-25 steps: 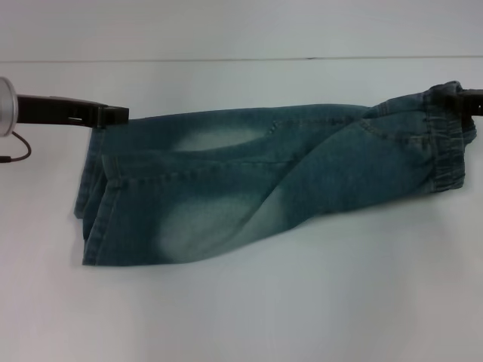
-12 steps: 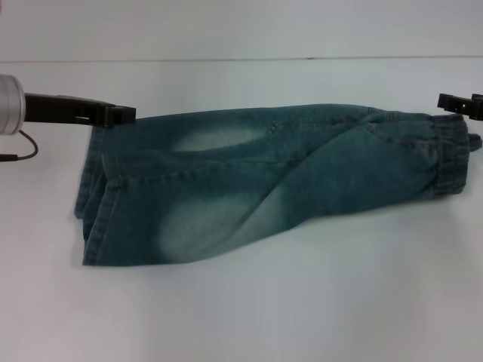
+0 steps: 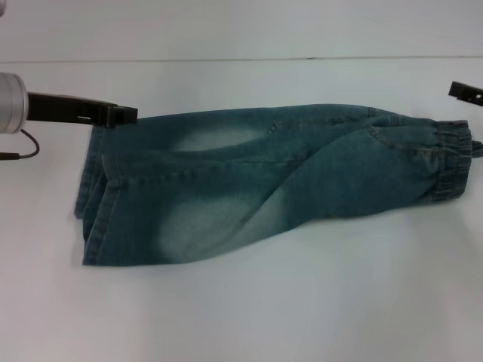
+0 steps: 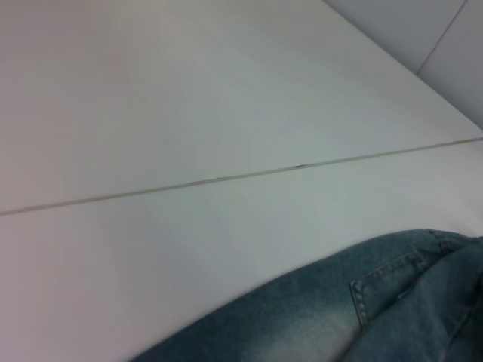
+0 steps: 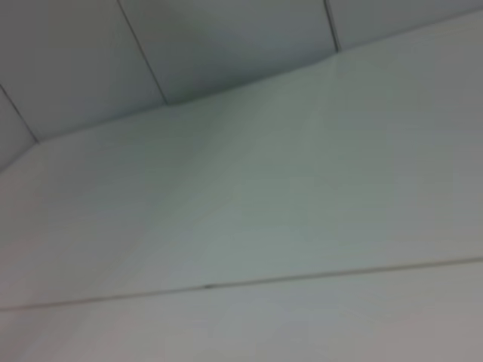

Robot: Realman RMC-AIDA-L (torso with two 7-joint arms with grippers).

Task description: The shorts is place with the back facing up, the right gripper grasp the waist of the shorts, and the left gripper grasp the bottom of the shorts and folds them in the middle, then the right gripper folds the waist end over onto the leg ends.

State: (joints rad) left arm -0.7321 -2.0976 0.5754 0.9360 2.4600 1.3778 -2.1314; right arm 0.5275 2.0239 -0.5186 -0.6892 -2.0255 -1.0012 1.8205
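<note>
The blue denim shorts lie folded lengthwise on the white table, leg ends to the left and the elastic waist to the right. My left gripper rests at the far corner of the leg ends, touching the fabric's edge. My right gripper hovers at the picture's right edge, above and beyond the waist, open and apart from it. The left wrist view shows a stretch of the shorts with a pocket seam. No shorts appear in the right wrist view.
A thin seam line crosses the table behind the shorts. A dark cable hangs from the left arm. The right wrist view shows only the table surface and the panelled wall behind it.
The right gripper let go of the waist and drew away up and to the right; the waist dropped flat. The left gripper shifted slightly right along the leg end.
</note>
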